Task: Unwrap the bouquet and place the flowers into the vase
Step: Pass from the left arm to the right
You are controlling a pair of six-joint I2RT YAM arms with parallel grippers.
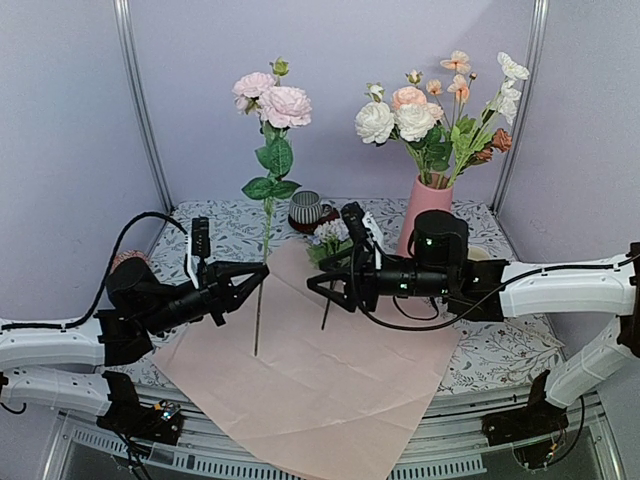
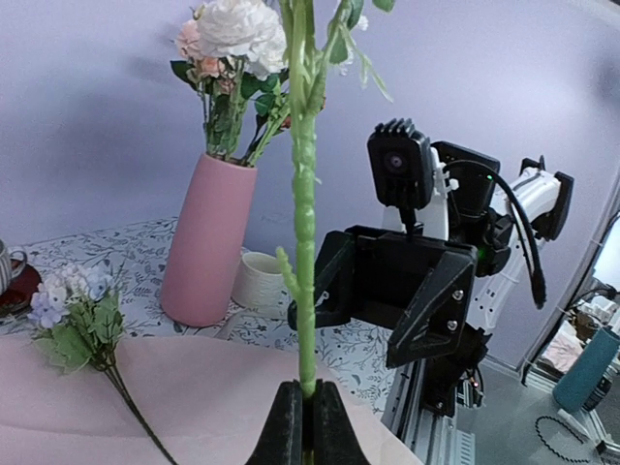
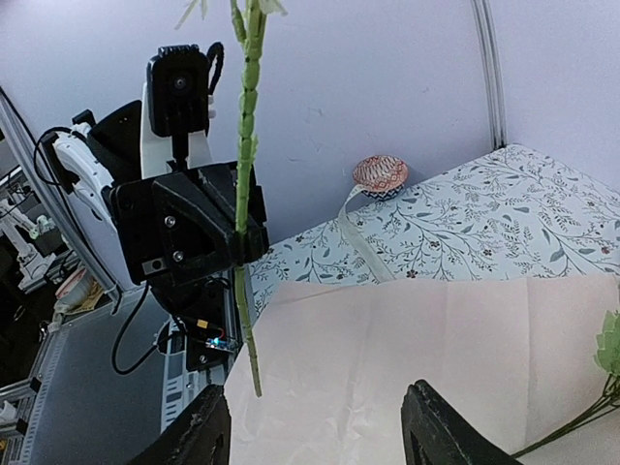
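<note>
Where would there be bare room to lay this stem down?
The paper's near half is bare, as is the tablecloth to its right. The back is crowded: cup, sprig, vase, mug.

Soft, even light fills all three views, seemingly from overhead, and the matte lilac walls [image 1: 80, 150] carry no hot spots. In the top view, shadows on the pale pink square paper sheet [image 1: 330, 380] are faint and soft-edged. That view is sharp throughout, though the silver metal frame posts [image 1: 140, 110] lean outward toward the corners. In the left wrist view the knobbly green plastic stem [image 2: 304, 194] and the black left fingers [image 2: 289, 431] look soft, being so near the lens, while the tall matte pink vase [image 2: 205, 242] is crisp. In the right wrist view the black right fingers [image 3: 441, 426] blur likewise, and the lower left corner is dim.
</note>
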